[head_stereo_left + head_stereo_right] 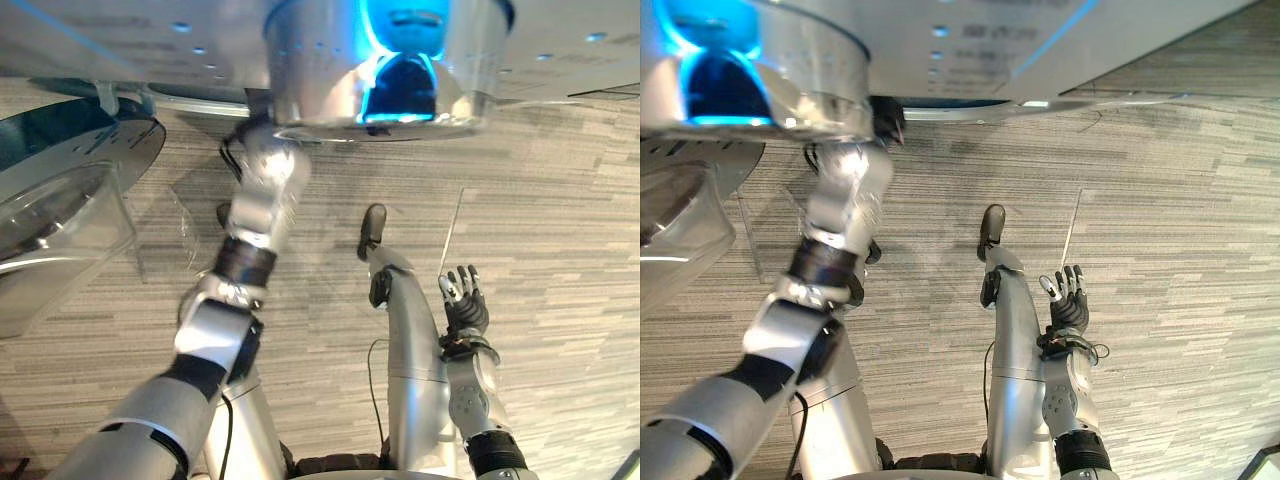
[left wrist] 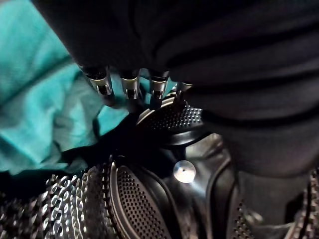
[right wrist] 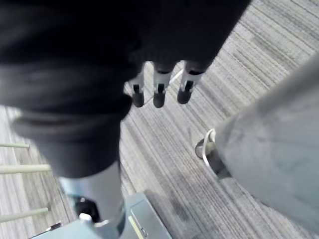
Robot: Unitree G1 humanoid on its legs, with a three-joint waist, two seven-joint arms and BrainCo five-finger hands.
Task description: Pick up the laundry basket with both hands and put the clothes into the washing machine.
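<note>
The washing machine (image 1: 330, 60) stands ahead of me, its round dial glowing blue. Teal cloth (image 2: 40, 104) lies inside against the perforated metal drum wall (image 2: 134, 199). My left arm reaches up into the opening. My left hand (image 2: 127, 82) is inside the drum with straight fingers, their tips beside the teal cloth and holding nothing. My right hand (image 1: 463, 300) hangs open at my side over the carpet, its fingers (image 3: 159, 92) spread and empty.
The machine's round glass door (image 1: 60, 200) stands swung open at the left. Grey striped carpet (image 1: 560, 220) covers the floor. A thin white rod (image 1: 450, 235) lies on it near my right hand. Pale bars (image 3: 15, 169) show in the right wrist view.
</note>
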